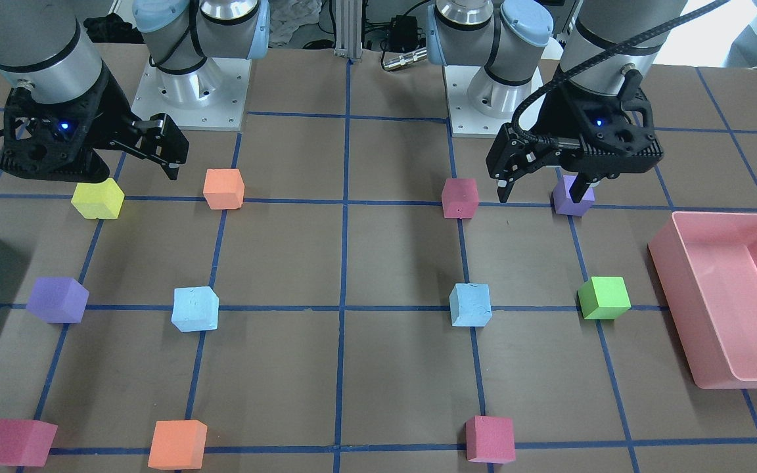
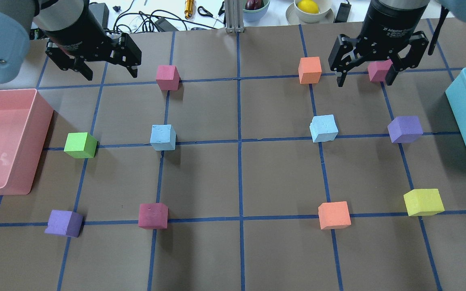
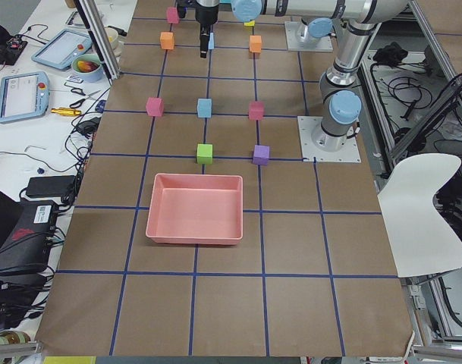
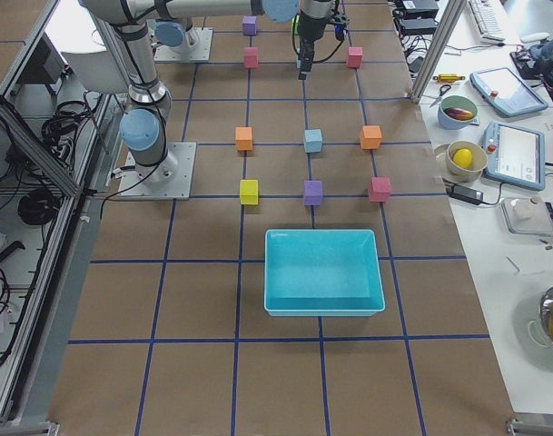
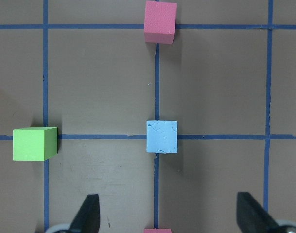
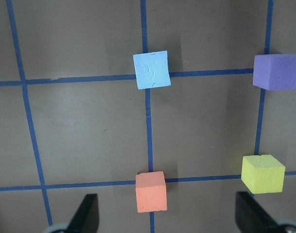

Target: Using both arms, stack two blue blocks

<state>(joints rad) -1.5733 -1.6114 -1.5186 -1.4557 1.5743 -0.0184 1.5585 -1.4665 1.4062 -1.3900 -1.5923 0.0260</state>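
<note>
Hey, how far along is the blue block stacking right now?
Nothing is done yet: the left-side blue block and the right-side blue block sit apart on the table, unstacked. Nothing is in hand: the left gripper and right gripper hover open and empty. Left to do: grasp one, set it on the other.

Robotics lab. Silver-grey jointed arms (image 3: 348,53) bolted to drilled metal base plates (image 3: 350,152) on a brown-paper table taped into a blue grid (image 3: 231,303). Past the left pincer (image 2: 111,72), away from the robot: white bench (image 3: 11,136) with grey touchscreen teach pendants (image 3: 22,95), tangled black cables (image 2: 136,20), aluminium extrusion post (image 2: 233,16).
</note>
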